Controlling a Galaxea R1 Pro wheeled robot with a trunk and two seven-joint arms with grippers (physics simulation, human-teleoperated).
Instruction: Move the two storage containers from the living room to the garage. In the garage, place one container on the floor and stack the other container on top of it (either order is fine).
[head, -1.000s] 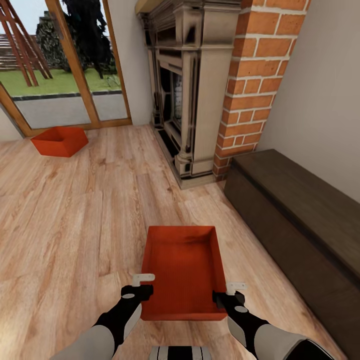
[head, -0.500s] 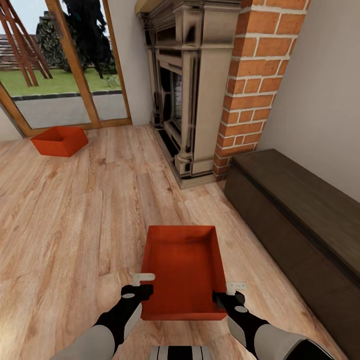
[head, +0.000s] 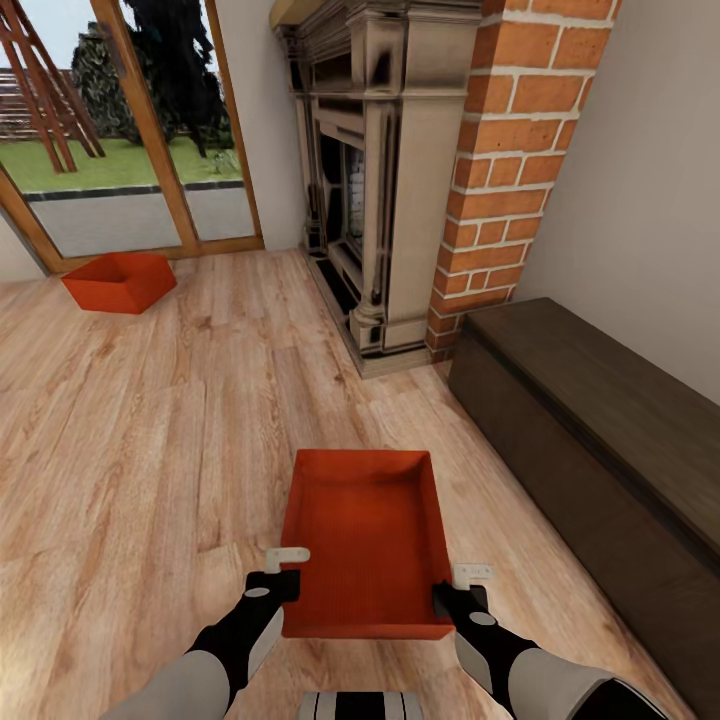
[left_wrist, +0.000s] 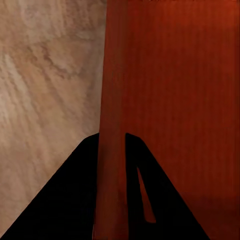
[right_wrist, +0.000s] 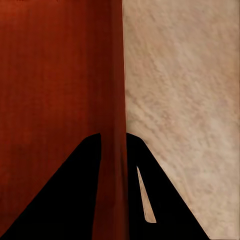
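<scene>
One orange-red storage container (head: 365, 540) sits on the living room's wood-plank floor just ahead of me. My left gripper (head: 283, 572) is shut on its left wall near the front corner. My right gripper (head: 455, 590) is shut on its right wall. In the left wrist view the wall (left_wrist: 112, 100) runs between the two black fingers of the left gripper (left_wrist: 111, 137). The right wrist view has the right gripper (right_wrist: 113, 136) pinching the wall (right_wrist: 116, 75) the same way. The second storage container (head: 118, 282) lies far off to the left by the glass garden doors.
A stone fireplace (head: 370, 180) and red brick chimney (head: 505, 170) rise ahead. A long dark wooden bench (head: 600, 430) lines the right wall. Wood-framed glass doors (head: 130, 130) stand at the back left, with open plank floor (head: 150, 430) leading to them.
Both grippers' inner fingers have drawn slightly closer to the bin's walls. The bin, the arms and the view stay where they were.
</scene>
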